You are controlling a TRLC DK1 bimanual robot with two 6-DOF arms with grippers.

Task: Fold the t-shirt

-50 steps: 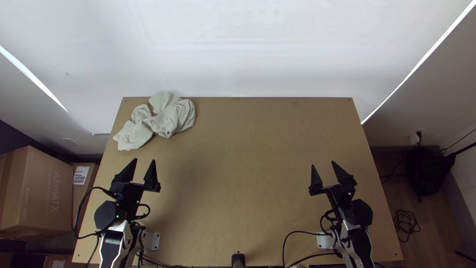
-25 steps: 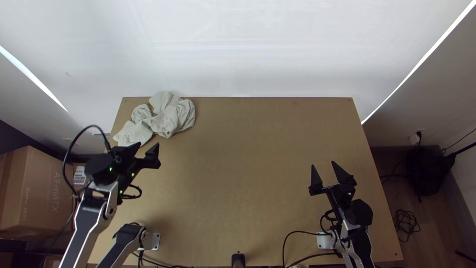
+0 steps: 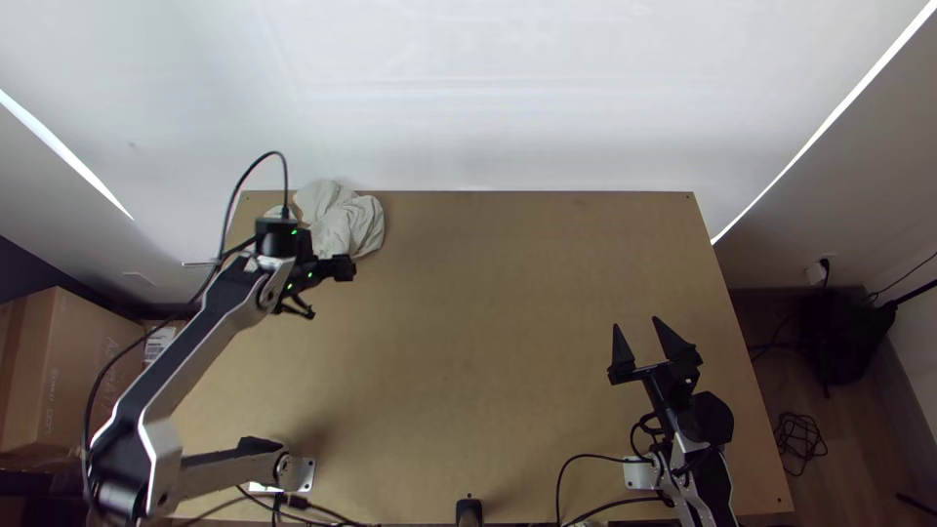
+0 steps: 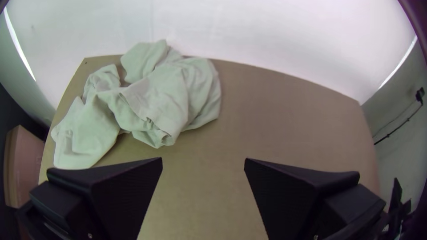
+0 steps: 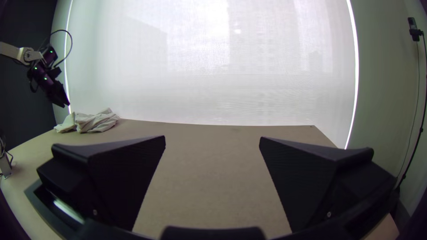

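Two wide spreads of black fingers, one for each gripper. For the left gripper (image 3: pixel 324 256), a raised place over the far left part of the table (image 3: pixel 468 342), with a downward tilt and a wide gap between the fingers. For the right gripper (image 3: pixel 636 324), a place over the near right part, well apart from the left one and pointed toward the far side, again with a wide gap. At the table's far left corner, the shirt (image 3: pixel 351 222), bunched in loose, rumpled folds, with a bit reaching past the far edge. In the left wrist view, deep creases and a narrower lobe stretched out toward the table's left edge, all of it beyond the fingertips. In the right wrist view, the same pale heap low on the tabletop, just below the left gripper and apart from it. Beyond the far edge, a white wall (image 3: pixel 488 98); beside the left edge, a brown box (image 3: pixel 73 366).
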